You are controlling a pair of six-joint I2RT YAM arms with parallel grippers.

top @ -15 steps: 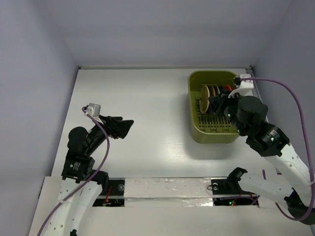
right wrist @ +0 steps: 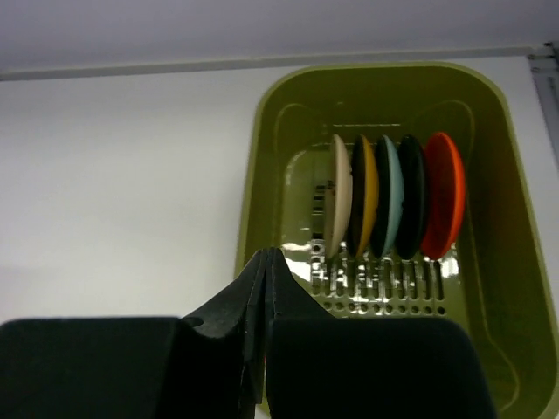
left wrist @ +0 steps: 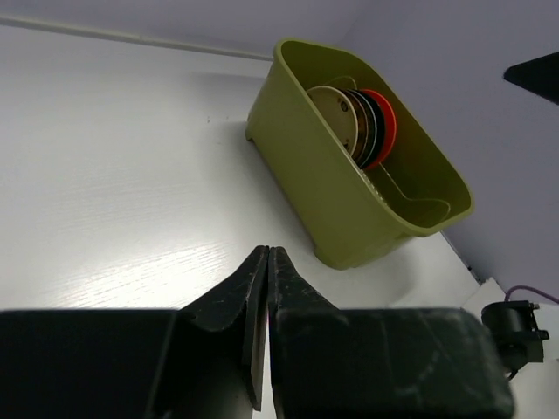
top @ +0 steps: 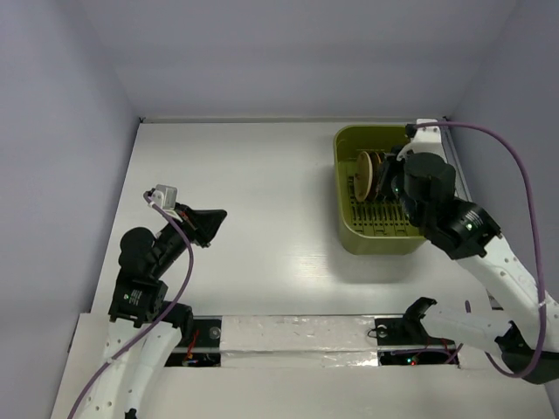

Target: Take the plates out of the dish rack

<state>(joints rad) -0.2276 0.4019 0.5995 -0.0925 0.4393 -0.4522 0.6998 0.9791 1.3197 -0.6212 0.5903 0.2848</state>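
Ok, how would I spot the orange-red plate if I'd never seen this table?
Find the olive-green dish rack at the far right corner of the table. Small plates stand on edge in a row inside it. The orange-red plate ends that row, farthest from the beige plate, and is the only bright red one.

Left claw [left wrist: 266, 253] pinched closed, held low — right claw [right wrist: 265, 255] closed too, apparently tilted downward.
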